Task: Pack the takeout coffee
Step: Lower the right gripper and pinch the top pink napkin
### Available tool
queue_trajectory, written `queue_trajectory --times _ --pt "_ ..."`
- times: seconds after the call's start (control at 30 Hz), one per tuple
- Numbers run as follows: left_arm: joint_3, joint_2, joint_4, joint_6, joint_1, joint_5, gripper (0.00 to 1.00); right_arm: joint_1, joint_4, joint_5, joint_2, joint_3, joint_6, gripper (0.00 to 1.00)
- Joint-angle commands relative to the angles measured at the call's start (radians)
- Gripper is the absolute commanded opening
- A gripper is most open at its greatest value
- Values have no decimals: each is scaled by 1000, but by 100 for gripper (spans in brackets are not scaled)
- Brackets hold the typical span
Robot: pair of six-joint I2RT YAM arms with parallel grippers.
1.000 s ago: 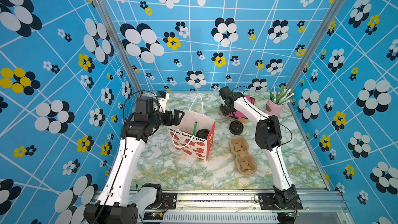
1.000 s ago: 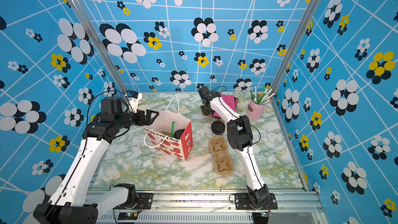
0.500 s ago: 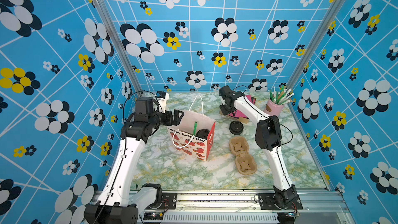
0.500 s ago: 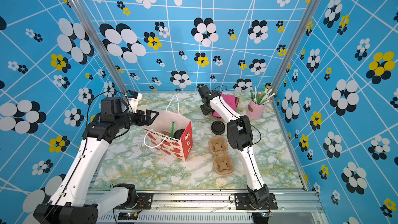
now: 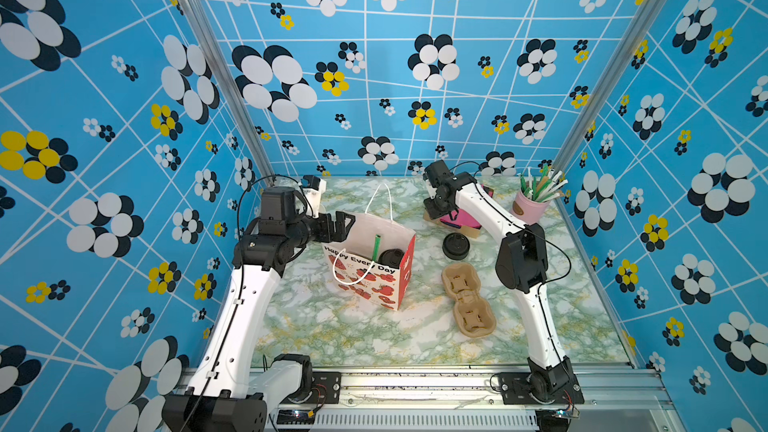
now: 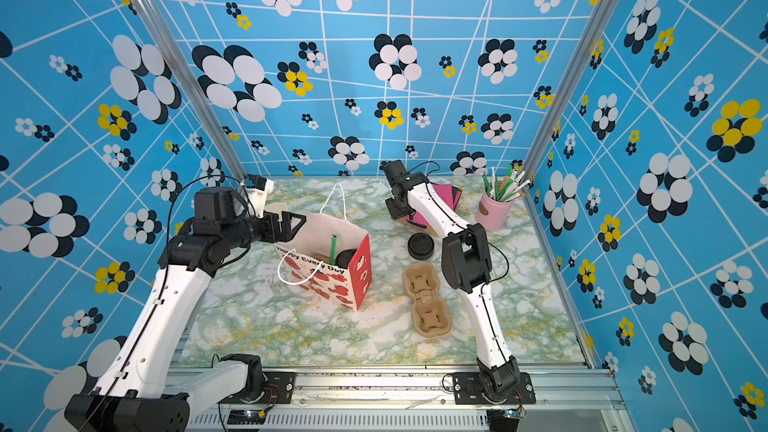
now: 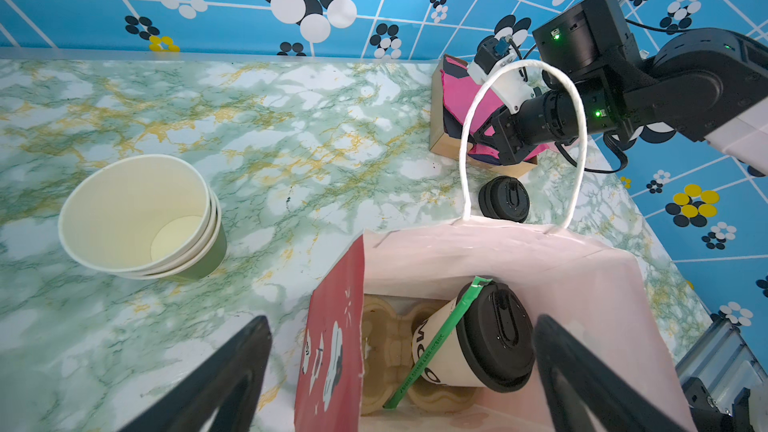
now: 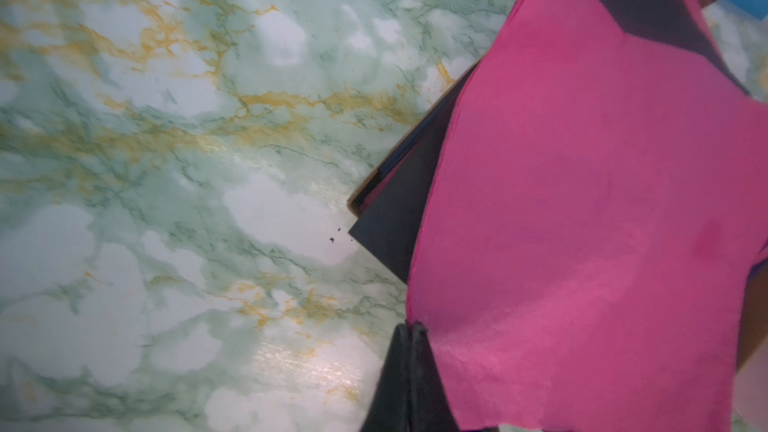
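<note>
The takeout coffee [image 7: 469, 338], a white cup with a black lid, stands tilted in a cardboard carrier inside the red-and-white gift bag [image 5: 374, 280], with a green straw [image 7: 436, 338] leaning on it. Its lid [image 5: 390, 257] shows in both top views. My left gripper [image 7: 400, 320] is open at the bag's left rim, with one finger outside the red side wall and one over the bag's mouth. At the back of the table my right gripper [image 8: 411, 326] is shut on the corner of a pink napkin [image 8: 582, 201], over a stack of pink and black napkins.
A stack of lidless cups [image 7: 137, 218] stands left of the bag. Loose black lids [image 5: 456, 245] lie between the bag and the napkin box [image 7: 440, 135]. An empty cardboard carrier [image 5: 467, 299] lies right of the bag. A pink cup of straws [image 5: 532, 201] stands back right.
My right gripper has closed its jaws on the pink napkin's corner. Both arms have stayed almost where they were, and the left gripper has stayed open.
</note>
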Motion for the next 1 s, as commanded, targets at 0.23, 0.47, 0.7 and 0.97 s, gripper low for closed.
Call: queue_trajectory --times 0.23,0.47,0.7,0.97 --pt "-6 -24 9 8 14 21 99 -9 -35 -91 -36 62 38 0" --pt "-4 -27 7 6 14 22 99 -26 30 -196 -115 33 99 0" --pt "-6 -27 7 5 16 22 99 -63 132 -171 -234 -99 131 0" --pt "-6 -29 6 3 15 24 99 -134 214 -148 -298 -252 170 0"
